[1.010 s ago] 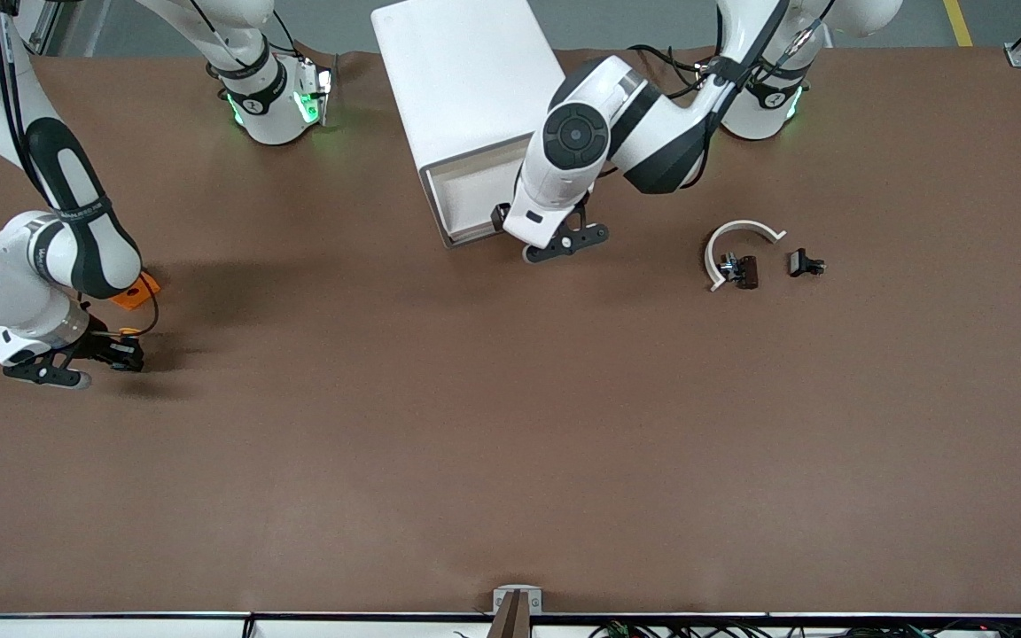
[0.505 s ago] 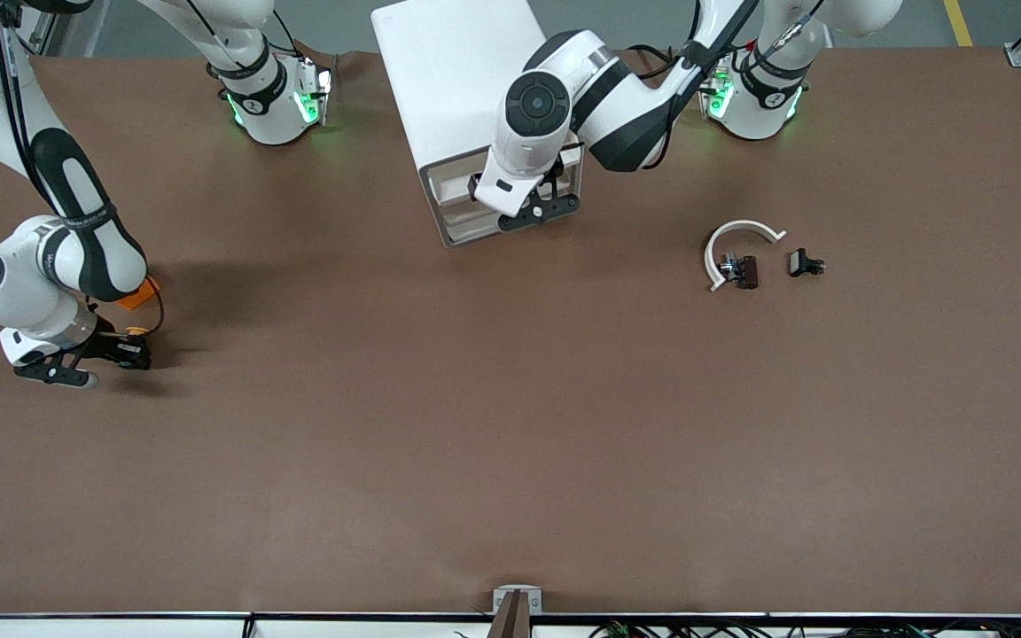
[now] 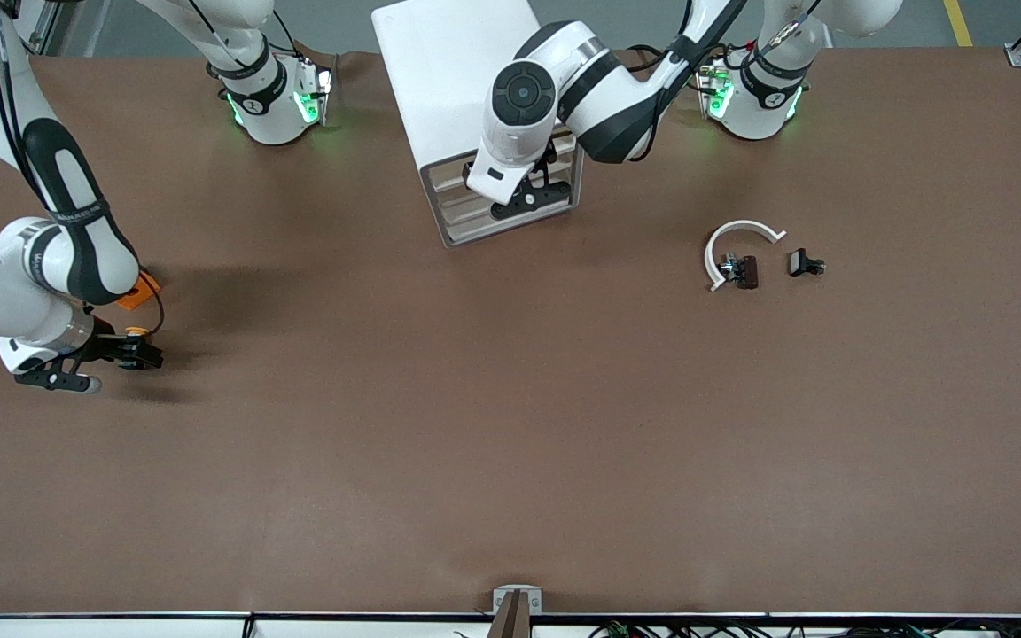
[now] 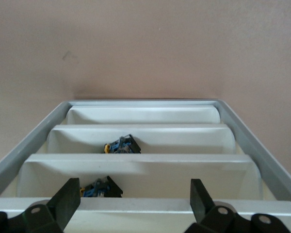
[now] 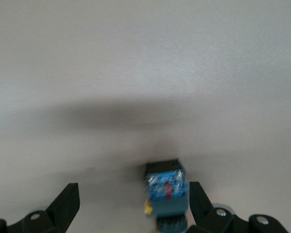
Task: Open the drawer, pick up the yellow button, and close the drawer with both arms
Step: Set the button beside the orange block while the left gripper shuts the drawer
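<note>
Right gripper (image 3: pixel 107 363) sits low at the left edge of the front view, fingers spread wide apart, and the button (image 3: pixel 135 335) lies on the table (image 3: pixel 510 443) between them, yellow cap showing; in the right wrist view the button (image 5: pixel 166 193) rests free on the brown surface with a finger on either side and nothing clamped. An orange block (image 3: pixel 140 292) peeks out just above it, under the arm. Up at top centre, the left gripper (image 3: pixel 530 197) hangs over the front of the cabinet (image 3: pixel 440 71), its fingers apart too and holding nothing. Its wrist view looks down the stacked cream drawer (image 4: pixel 140 204) fronts, small dark parts lying in two lower trays. Toward the right of the front view lie a white arc (image 3: pixel 736 239) and two black clips (image 3: pixel 805 263).
</note>
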`<state>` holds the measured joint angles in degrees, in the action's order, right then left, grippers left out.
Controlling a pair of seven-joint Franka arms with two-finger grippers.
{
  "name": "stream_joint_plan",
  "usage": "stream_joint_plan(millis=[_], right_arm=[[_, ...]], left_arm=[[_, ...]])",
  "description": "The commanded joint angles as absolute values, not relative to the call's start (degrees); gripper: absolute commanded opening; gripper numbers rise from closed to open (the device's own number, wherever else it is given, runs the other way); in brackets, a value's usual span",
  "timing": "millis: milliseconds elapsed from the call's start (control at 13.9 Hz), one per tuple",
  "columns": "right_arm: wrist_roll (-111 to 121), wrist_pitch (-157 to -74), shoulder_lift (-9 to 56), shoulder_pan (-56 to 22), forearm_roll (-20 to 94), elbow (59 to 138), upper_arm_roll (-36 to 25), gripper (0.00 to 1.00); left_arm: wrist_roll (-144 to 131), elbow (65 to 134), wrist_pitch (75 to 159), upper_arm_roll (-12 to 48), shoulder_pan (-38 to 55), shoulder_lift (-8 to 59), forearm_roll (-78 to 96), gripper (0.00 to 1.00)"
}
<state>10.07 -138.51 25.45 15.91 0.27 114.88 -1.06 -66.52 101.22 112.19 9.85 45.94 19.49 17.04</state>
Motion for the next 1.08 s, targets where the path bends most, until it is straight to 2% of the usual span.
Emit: stream_joint_plan(millis=[0, 216, 433, 649, 1010], right_arm=[[10.28, -120.49, 18.73, 14.16, 1.14, 107.27, -0.79, 1.00], [5.73, -94.56, 18.63, 13.80, 1.58, 89.63, -0.79, 1.00], [5.45, -82.56, 18.37, 13.45, 1.58, 79.66, -0.70, 1.00], [5.45, -76.74, 17.58, 13.19, 1.58, 75.51, -0.70, 1.00], [5.62, -76.12, 15.73, 10.64, 0.62, 72.52, -0.97, 1.00]], left_arm=[[-67.67, 102.04, 111.36, 10.98, 46.49, 19.51, 18.89, 1.00], [-67.94, 101.87, 111.45, 11.51, 46.41, 20.21, 19.69, 1.00], [-69.08, 101.25, 111.62, 11.07, 45.88, 20.30, 17.33, 1.00], [-69.00, 98.01, 111.62, 10.20, 43.35, 20.04, 13.46, 1.00], [-68.12, 89.31, 110.31, 10.37, 32.54, 20.92, 8.88, 1.00]])
